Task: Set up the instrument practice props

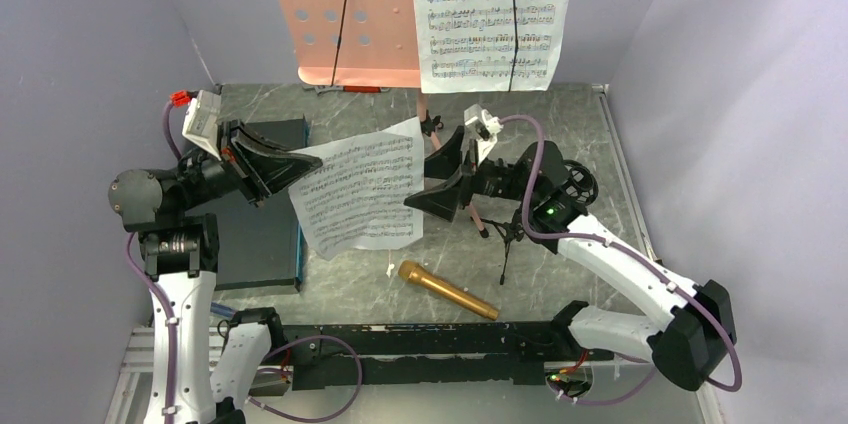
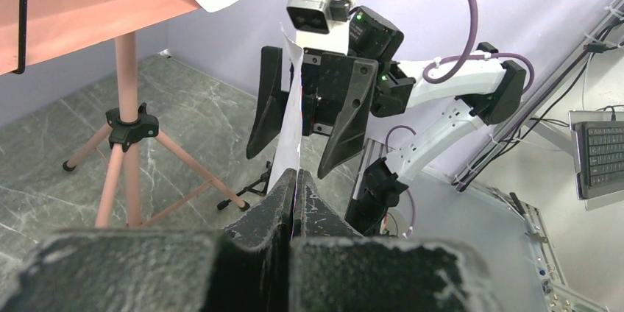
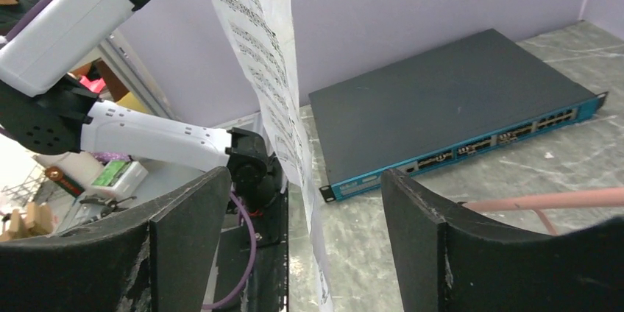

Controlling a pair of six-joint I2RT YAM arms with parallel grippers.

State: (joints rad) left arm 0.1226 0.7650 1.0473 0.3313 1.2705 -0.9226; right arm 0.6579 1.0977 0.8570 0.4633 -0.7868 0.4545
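Observation:
The pink perforated music stand [image 1: 335,9] stands at the back, with one sheet-music page [image 1: 492,14] on its right half. My left gripper [image 1: 300,162] is shut on the left edge of a second sheet-music page [image 1: 360,194] and holds it up in the air; that page also shows edge-on in the left wrist view [image 2: 288,135]. My right gripper [image 1: 440,169] is open, its fingers either side of the page's right edge [image 3: 283,106], not touching. The gold microphone [image 1: 447,290] lies on the table in front. The small black tripod mic stand [image 1: 515,234] is under the right arm.
A dark flat case with a blue front [image 1: 255,234] lies at the left, also in the right wrist view [image 3: 456,106]. The pink stand's tripod legs [image 2: 125,157] spread over the back of the table. Pale purple walls close in left, back and right.

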